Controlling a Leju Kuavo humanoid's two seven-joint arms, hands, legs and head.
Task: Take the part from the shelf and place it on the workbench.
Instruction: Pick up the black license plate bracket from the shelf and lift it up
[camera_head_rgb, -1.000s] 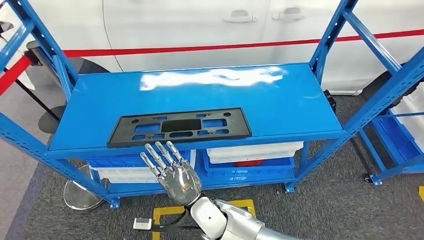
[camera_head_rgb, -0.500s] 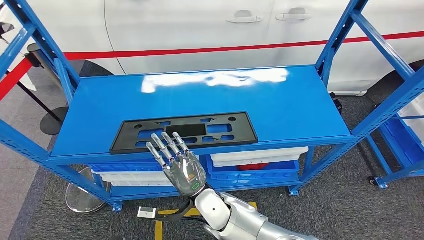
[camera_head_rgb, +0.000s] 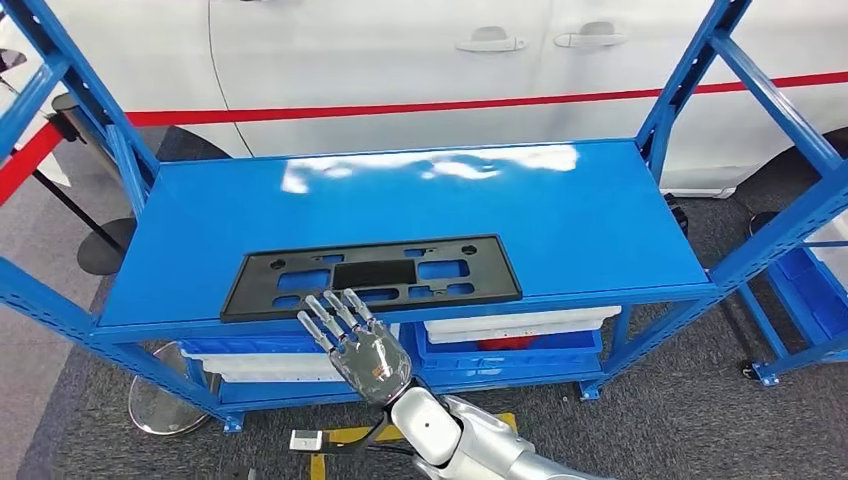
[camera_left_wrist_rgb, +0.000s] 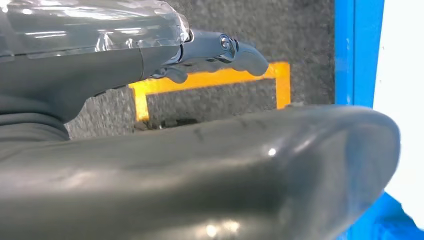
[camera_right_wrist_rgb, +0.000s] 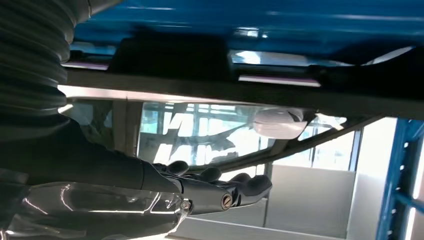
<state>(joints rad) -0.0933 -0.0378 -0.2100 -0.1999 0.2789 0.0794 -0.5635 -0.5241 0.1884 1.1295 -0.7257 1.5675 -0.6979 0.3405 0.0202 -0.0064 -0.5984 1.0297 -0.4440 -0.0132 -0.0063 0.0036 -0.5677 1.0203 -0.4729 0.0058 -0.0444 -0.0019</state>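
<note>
The part (camera_head_rgb: 375, 273) is a flat black rectangular plate with several cut-outs. It lies near the front edge of the blue shelf top (camera_head_rgb: 420, 200). My right hand (camera_head_rgb: 365, 350) reaches up from below the shelf's front edge, empty, with its fingers spread. Its fingertips (camera_head_rgb: 335, 305) are at the plate's near edge, left of the middle. In the right wrist view the right hand (camera_right_wrist_rgb: 200, 195) stretches out flat beside the blue shelf (camera_right_wrist_rgb: 250, 20). My left hand (camera_left_wrist_rgb: 200, 165) hangs over the floor and holds nothing, with its fingers (camera_left_wrist_rgb: 220, 47) loosely extended.
White and blue bins (camera_head_rgb: 520, 325) sit on the lower shelf. A white car (camera_head_rgb: 400, 60) stands close behind the shelf. Another blue rack (camera_head_rgb: 790, 150) rises at the right. On the floor are a round post base (camera_head_rgb: 165, 400) and yellow tape (camera_left_wrist_rgb: 210, 80).
The camera has shifted, so the shelf sits lower in the picture. My right hand sank a little at the plate's near edge, still spread and empty.
</note>
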